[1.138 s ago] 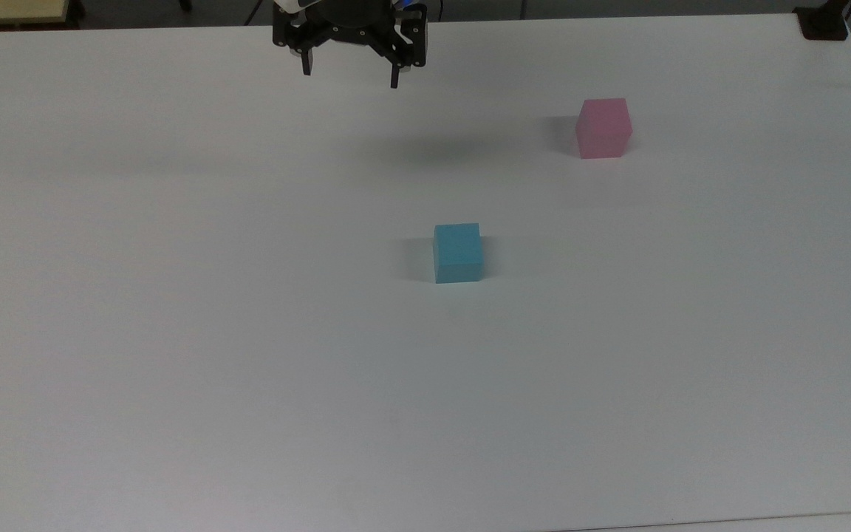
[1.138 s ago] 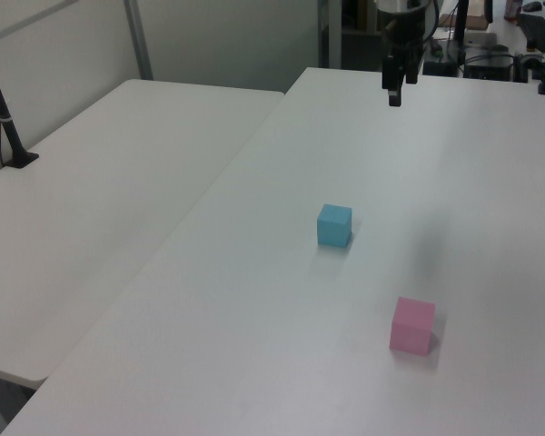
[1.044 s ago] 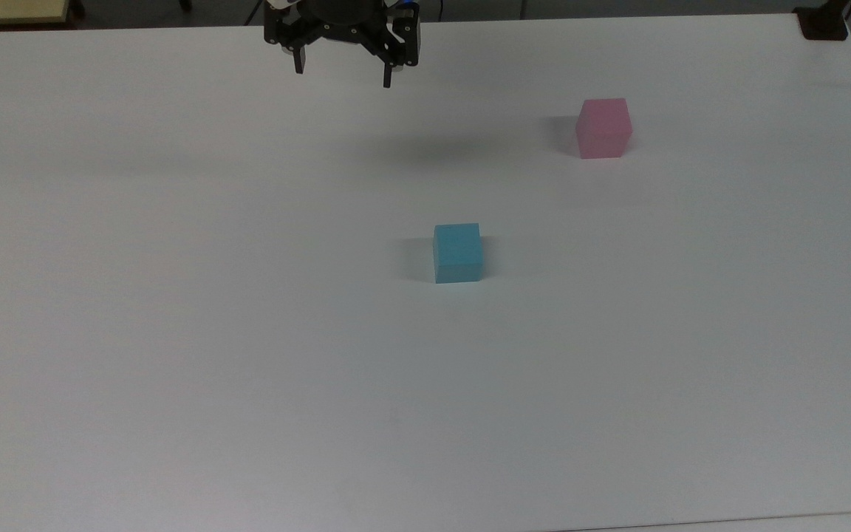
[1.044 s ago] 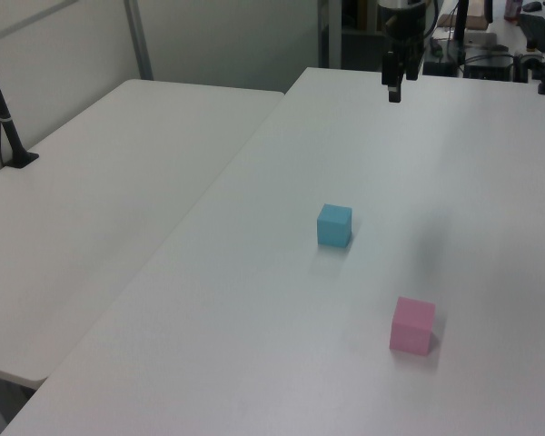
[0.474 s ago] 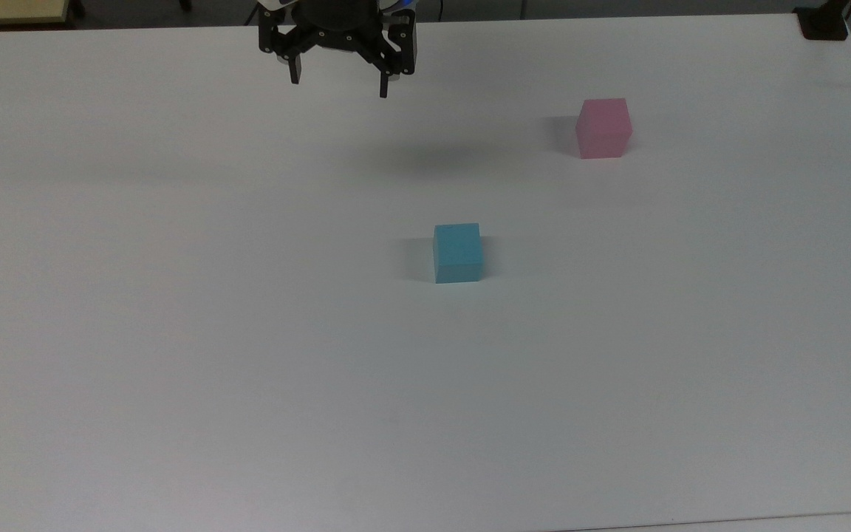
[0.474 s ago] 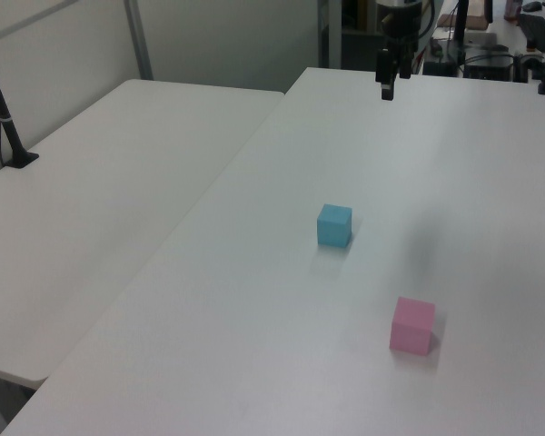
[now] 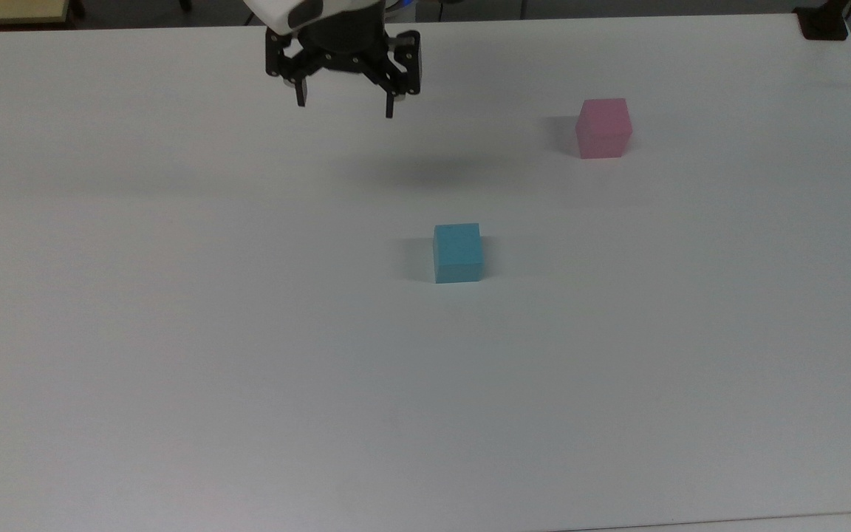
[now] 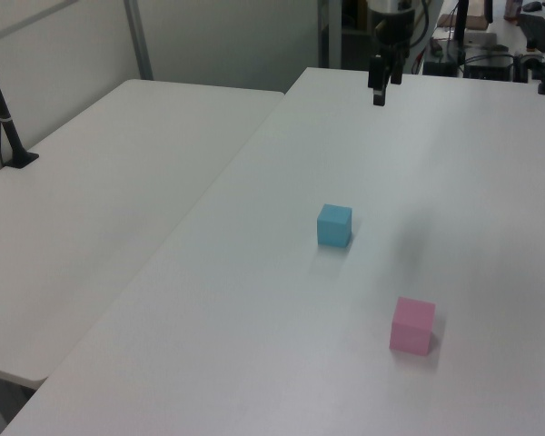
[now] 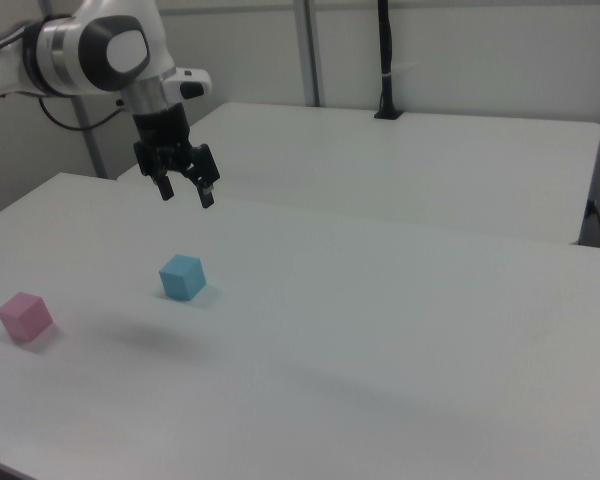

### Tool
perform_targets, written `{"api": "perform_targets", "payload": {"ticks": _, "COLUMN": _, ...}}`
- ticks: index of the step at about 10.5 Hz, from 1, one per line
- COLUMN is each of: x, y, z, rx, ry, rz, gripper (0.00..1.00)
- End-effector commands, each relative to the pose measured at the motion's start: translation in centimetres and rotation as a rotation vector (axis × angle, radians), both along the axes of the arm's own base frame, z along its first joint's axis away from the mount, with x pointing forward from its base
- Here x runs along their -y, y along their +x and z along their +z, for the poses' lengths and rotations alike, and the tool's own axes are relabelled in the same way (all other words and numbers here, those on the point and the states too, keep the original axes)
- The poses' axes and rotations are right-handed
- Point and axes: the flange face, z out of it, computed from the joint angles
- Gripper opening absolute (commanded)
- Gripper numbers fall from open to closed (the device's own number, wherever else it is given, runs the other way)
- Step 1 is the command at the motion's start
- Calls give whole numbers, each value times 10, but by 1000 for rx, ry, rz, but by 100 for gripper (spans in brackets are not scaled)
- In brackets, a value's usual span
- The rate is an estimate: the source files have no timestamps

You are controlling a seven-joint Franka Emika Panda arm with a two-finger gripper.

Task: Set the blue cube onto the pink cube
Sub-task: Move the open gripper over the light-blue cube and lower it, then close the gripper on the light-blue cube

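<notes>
Top view: my hand (image 7: 343, 108) hangs spread and empty, well off the blue cube (image 7: 458, 253) mid-table.
Pink cube (image 7: 603, 128) sits well apart toward the top view's right; if I come down off-centre a finger clips the blue one's edge and shoves it across the table (image 7: 174, 332).

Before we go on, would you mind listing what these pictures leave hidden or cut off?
- Robot arm: the top view's upper edge cuts it off above the open black two-finger gripper.
- Small light-blue matte cube and small pale-pink matte cube: their undersides are hidden against the white table.
- Gripper in the left view: seen at a slant, so its finger gap's full width is hidden.
</notes>
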Motion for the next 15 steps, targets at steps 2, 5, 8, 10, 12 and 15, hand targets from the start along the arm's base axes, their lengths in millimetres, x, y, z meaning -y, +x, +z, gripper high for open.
{"api": "perform_targets", "payload": {"ticks": 2, "x": -28, "y": 25, "z": -45, "rx": 22, "ry": 22, "rz": 63, "gripper": 100}}
{"api": "perform_targets", "payload": {"ticks": 5, "x": -97, "y": 35, "z": -103, "rx": -15, "ry": 22, "rz": 151, "gripper": 100}}
{"api": "perform_targets", "payload": {"ticks": 8, "x": -137, "y": 48, "z": -162, "rx": -31, "ry": 28, "rz": 122, "gripper": 100}}
{"api": "perform_targets", "payload": {"ticks": 10, "x": -138, "y": 55, "z": -192, "rx": -31, "ry": 27, "rz": 119, "gripper": 100}}
{"api": "perform_targets", "payload": {"ticks": 12, "x": -137, "y": 58, "z": -206, "rx": -40, "ry": 19, "rz": 120, "gripper": 100}}
{"api": "perform_targets", "payload": {"ticks": 15, "x": -138, "y": 58, "z": -221, "rx": -54, "ry": 9, "rz": 128, "gripper": 85}}
